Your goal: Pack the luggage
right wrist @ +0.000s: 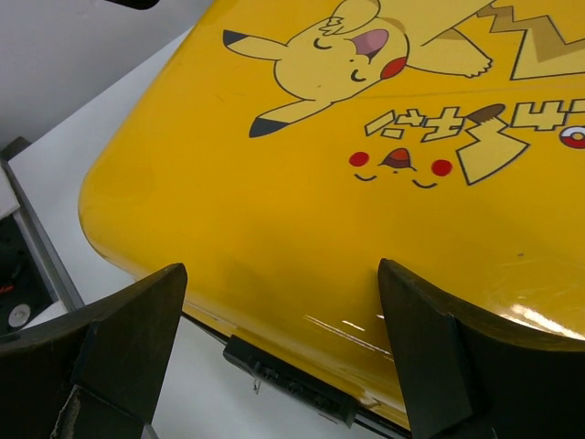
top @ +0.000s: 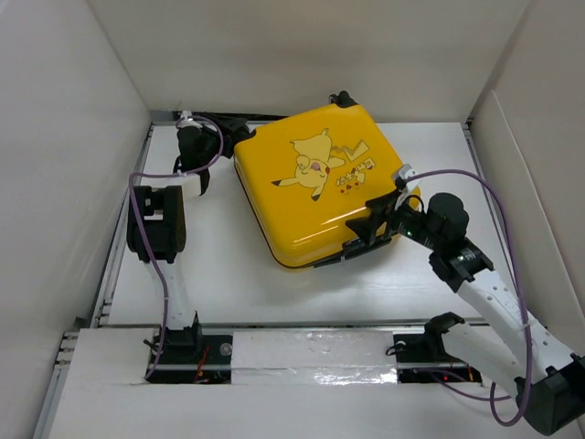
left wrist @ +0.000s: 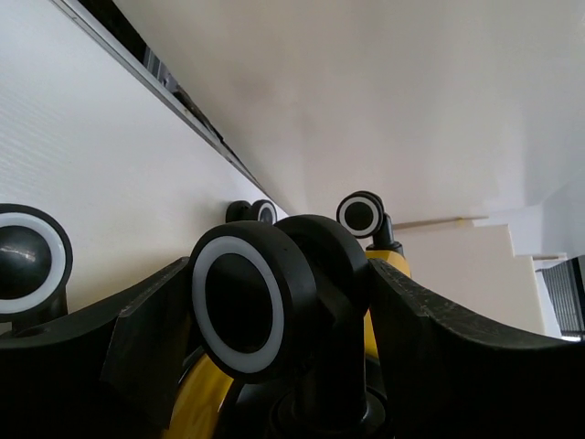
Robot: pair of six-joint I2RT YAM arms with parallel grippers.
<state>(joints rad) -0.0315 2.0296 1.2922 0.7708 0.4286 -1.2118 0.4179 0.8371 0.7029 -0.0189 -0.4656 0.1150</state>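
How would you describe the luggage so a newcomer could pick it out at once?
Start at the white table. Toward its far side lies the luggage, flat on one face. It is the only bright yellow thing there, with a Pikachu cartoon on top.

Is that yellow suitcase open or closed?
Closed. The luggage lies flat, Pikachu side up, both shells meeting along the black zipper band; no lining shows. Whether it is zipped, cannot tell.
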